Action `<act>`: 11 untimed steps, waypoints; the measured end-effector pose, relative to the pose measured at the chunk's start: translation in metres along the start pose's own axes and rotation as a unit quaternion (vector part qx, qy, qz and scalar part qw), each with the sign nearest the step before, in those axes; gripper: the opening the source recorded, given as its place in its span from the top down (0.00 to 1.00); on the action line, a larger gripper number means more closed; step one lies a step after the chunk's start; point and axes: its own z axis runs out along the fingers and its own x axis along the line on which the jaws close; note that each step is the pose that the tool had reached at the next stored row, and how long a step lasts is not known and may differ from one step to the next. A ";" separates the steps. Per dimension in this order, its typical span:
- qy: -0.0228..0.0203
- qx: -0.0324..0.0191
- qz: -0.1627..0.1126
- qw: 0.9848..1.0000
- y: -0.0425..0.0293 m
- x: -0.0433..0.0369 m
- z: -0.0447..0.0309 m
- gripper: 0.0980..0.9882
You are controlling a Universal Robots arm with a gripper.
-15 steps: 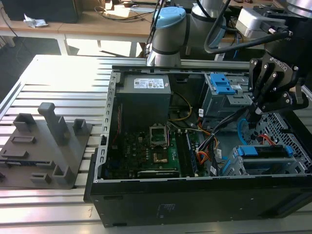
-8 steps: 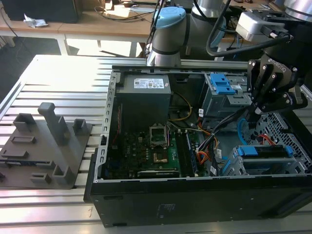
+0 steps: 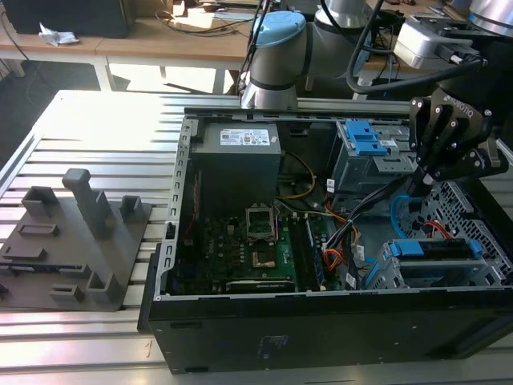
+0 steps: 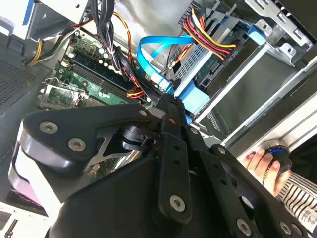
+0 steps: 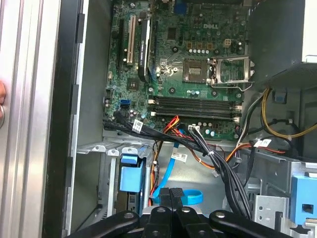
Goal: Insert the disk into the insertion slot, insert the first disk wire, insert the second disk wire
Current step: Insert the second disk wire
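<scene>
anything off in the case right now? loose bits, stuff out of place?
One oddity: a person's hand is out past the table strips, well away from the case edge and the gripper. Inside, the disk sits in the insertion slot; nothing looks damaged.

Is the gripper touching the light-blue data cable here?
Touching. In the first wrist view, the gripper has its fingers closed together on the light-blue cable, which emerges directly from between them.
</scene>
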 end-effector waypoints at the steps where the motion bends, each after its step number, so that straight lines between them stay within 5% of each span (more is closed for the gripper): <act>1: 0.000 0.000 0.000 1.000 0.0000 0.0000 0.0000 0.99; 4: 0.000 0.000 0.000 1.000 0.0000 0.0000 0.0000 0.92; 6: 0.000 0.000 0.000 1.000 0.0000 0.0000 0.0000 0.77; 11: 0.000 -0.001 -0.001 1.000 -0.0042 -0.0006 0.0091 0.77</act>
